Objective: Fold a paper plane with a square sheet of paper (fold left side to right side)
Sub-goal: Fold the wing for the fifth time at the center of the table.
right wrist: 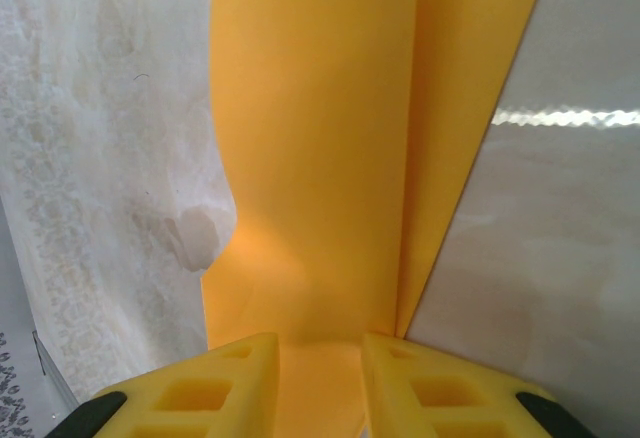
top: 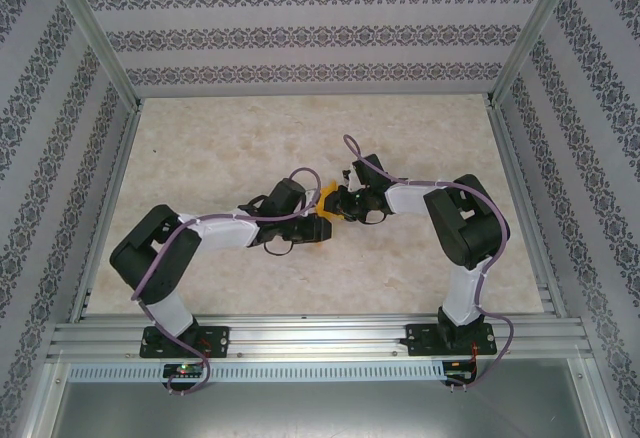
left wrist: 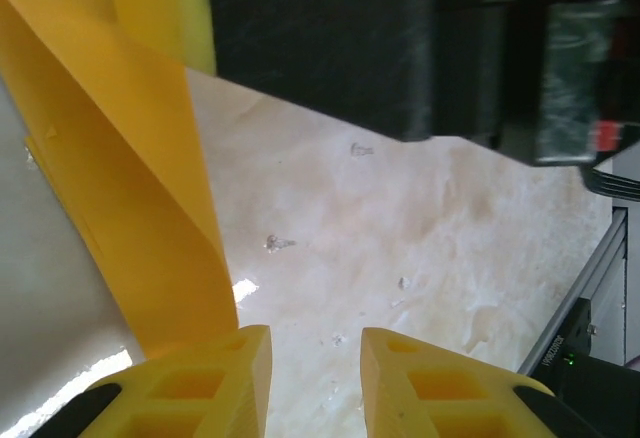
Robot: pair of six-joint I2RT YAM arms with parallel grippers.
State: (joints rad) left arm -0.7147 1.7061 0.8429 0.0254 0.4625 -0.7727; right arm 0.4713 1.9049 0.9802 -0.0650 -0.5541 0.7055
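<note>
The two arms meet near the middle of the counter [top: 250,138], and the orange paper [right wrist: 310,158] sits between their tips, lifted and curved rather than lying flat.

The left gripper [left wrist: 315,343] has its jaws partly apart. The gap between them is bare, with only the pale counter showing through. The paper rises as a broad bent band just outside its left finger [left wrist: 200,378], reaching that finger's outer corner. I cannot tell whether it actually rests on it.

The right gripper [right wrist: 320,348] has jaws set about as far apart. Here the orange paper fills the whole gap and fans upward from it, with a crease running up the right side. I cannot tell whether these jaws are pinching the paper or merely straddling it.
</note>
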